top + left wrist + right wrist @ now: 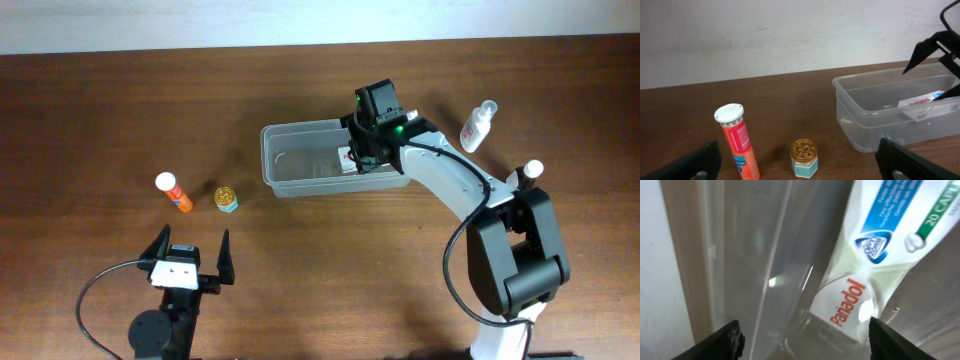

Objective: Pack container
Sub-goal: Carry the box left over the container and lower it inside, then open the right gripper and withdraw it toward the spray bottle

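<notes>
Right claw [355, 155]: down inside the container's right end, jaws parted wide and gripping nothing. Its fingers [730, 340] stand on either side of the box; whether the right one touches the box's corner I cannot tell.
Box [855, 280]: white with blue and green panels and red "Panadol" lettering, lying in the container's right end between the parted jaws.
Container [300, 160]: clear tub at mid-bench, nearer the far edge, its long side running along that edge.
Left claw [192, 240]: close to the bench's front edge, toward the left corner, jaws spread full wide, holding nothing.
Tube [174, 193]: orange with a white cap, upright, left of the container and well apart from it.
Jar [226, 200]: small, gold lid, just right of the tube, not touching it.
Spray bottle [477, 127]: white, near the far edge, right of the container and apart from it; upright or lying I cannot tell.
</notes>
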Tool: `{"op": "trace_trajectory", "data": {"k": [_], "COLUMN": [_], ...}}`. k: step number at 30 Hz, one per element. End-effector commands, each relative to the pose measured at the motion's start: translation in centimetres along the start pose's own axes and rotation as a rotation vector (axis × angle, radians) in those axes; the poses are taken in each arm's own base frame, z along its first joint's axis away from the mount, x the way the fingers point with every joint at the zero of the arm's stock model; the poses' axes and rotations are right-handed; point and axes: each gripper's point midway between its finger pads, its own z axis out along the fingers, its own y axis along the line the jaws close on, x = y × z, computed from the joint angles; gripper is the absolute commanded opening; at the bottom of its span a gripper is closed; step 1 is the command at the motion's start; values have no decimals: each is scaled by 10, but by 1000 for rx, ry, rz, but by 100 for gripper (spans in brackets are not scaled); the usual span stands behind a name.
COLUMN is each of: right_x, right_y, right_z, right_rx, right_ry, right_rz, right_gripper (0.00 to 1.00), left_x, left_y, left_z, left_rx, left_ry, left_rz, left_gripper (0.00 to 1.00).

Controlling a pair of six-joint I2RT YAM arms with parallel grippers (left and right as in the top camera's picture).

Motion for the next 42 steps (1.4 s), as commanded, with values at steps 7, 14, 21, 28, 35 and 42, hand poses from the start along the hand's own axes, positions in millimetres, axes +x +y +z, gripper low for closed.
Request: {"op": "trace_trajectory", "data": {"k": [7, 14, 21, 28, 35, 42], "right_x": [-19, -101, -160, -199, -199, -219], "right_y": [57, 49, 9, -10, -12, -32], "right_z": [-106, -203, -230, -214, -184, -151], "right_rx": [-196, -121, 175, 260, 91, 134], "right_ry": [-116, -499, -548, -488, -298, -230], "right_rz": [-118, -493, -1019, -1149, -1358, -1382], "right_gripper": [75, 88, 92, 93, 99, 98], "left_x": [1, 1, 1, 1, 1, 1], "left_y": [-2, -2, -2, -2, -2, -2], "left_z": [0, 0, 0, 0, 0, 0], "left_rx": [12, 11, 12, 12, 11, 12], "left_ry": [-2, -2, -2, -2, -2, -2], "left_rz": [12, 12, 12, 12, 12, 12], "left_gripper": [99, 100, 100, 100, 99, 99]}}
